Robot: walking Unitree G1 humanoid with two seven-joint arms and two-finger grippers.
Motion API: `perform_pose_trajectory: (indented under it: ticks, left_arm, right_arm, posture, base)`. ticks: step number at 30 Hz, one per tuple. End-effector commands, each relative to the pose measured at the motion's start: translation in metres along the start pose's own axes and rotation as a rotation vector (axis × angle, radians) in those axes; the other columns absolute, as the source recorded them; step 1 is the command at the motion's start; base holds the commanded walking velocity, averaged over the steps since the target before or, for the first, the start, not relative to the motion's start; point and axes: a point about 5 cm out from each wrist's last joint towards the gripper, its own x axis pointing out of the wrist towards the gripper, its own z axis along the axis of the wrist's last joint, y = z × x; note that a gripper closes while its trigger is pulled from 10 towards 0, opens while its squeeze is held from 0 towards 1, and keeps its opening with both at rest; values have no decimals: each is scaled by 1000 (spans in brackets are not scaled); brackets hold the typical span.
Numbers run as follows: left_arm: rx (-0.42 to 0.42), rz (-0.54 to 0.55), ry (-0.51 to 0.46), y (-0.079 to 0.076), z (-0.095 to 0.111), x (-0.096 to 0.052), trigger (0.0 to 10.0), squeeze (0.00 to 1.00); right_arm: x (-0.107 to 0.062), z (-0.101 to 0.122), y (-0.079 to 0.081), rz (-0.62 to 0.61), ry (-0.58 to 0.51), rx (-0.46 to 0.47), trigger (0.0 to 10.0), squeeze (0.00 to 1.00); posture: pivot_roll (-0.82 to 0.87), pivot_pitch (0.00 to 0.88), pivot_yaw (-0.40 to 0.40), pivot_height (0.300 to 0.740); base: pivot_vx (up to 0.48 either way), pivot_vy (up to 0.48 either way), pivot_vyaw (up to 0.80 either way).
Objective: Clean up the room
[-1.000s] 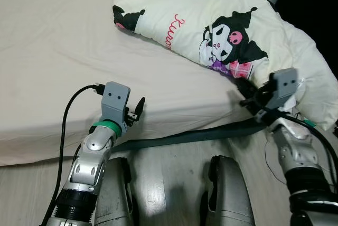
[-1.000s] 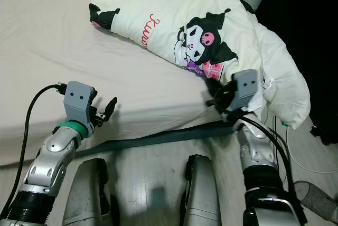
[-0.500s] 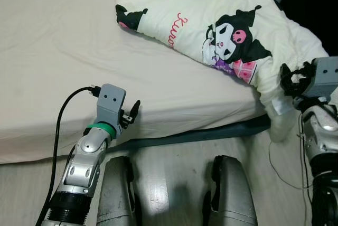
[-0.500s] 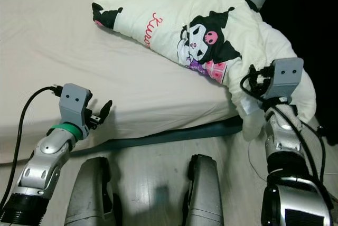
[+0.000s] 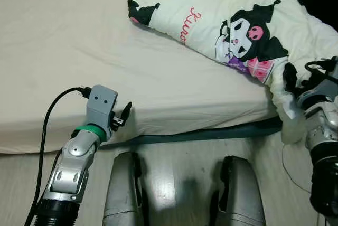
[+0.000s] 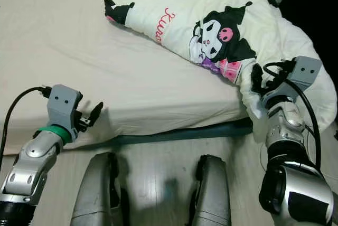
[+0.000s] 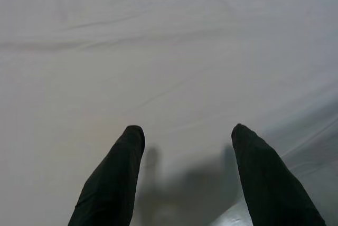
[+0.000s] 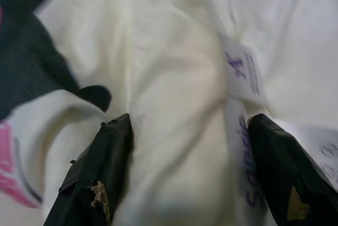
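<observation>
A cream comforter printed with black-and-pink cartoon characters lies heaped on the bed's far right part, its edge spilling over the bed's corner. The right tool sits at that hanging edge, its fingers spread with a fold of the fabric and its white care label between them. The left tool hovers released just before the beige bed sheet, near the mattress edge. Below both lies pale wooden floor.

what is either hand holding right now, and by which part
The left hand is open over the bed sheet, holding nothing. The right hand straddles a fold at the comforter's hanging corner by its label; a closed grip cannot be told.
</observation>
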Motion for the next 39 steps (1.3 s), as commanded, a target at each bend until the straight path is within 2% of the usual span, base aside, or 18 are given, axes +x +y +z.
perform_pose_trajectory:
  ticks: [1,2,3,4,5,9,11,16,34,39]
  left_arm:
    - [14,-1,49,3,-9,-7,10000,0]
    - [16,-1,52,4,-10,-8,10000,0]
    - [18,-2,54,4,-10,-9,10000,0]
    - [18,-2,54,4,-10,-9,10000,0]
    - [20,-1,55,5,-10,-9,10000,0]
    - [24,1,60,6,-9,-9,10000,0]
    - [23,3,62,7,-9,-9,10000,0]
    - [18,-1,63,5,-9,-7,10000,0]
    - [1,-6,61,-2,-10,-3,10000,0]
    - [-5,-9,60,-5,-10,-2,10000,0]
  right_arm:
    - [-8,-12,-15,-63,58,70,10000,0]
    - [-9,-13,-16,-61,62,93,10000,0]
    - [-9,-14,-17,-56,67,113,7882,0]
    - [-9,-14,-17,-56,67,113,7882,0]
    - [-9,-15,-15,-32,74,140,0,0]
    - [-7,-16,-8,67,83,186,0,0]
    - [-5,-12,-1,149,73,177,0,0]
    - [-1,-4,9,255,50,163,0,0]
    - [-7,-13,10,322,71,182,0,0]
    - [-6,-13,20,407,86,170,0,0]
  posture:
    - [252,333,152,546]
    - [254,333,154,546]
    - [254,333,154,546]
    - [254,333,154,546]
    - [256,334,156,546]
    - [254,335,157,546]
    - [248,332,156,546]
    - [236,325,154,546]
    - [203,290,140,546]
    - [195,282,133,546]
  base:
    - [0,0,0]
    - [0,0,0]
    - [0,0,0]
    - [0,0,0]
    - [0,0,0]
    - [0,0,0]
    - [0,0,0]
    - [0,0,0]
    - [0,0,0]
    - [0,0,0]
